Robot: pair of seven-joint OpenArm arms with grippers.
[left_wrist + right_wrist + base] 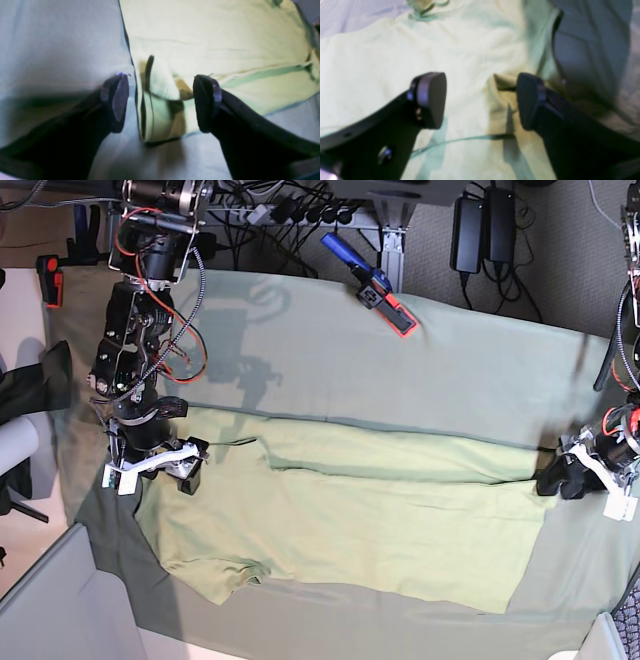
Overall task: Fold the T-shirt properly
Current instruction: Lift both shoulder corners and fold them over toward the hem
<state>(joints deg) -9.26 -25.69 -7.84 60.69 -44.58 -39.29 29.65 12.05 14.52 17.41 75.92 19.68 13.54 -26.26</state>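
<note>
The light yellow-green T-shirt lies spread flat across the table cloth, with a sleeve at the front left. My right gripper is at the shirt's left end. In the right wrist view it is open, with wrinkled shirt cloth and a small raised fold between its fingers. My left gripper is at the shirt's right end. In the left wrist view it is open and straddles a folded corner of the shirt, one finger over the table cloth.
The grey-green table cloth covers the table. A blue and red clamp lies at the back middle. A dark cloth hangs off the left side. Cables and power bricks lie behind the table.
</note>
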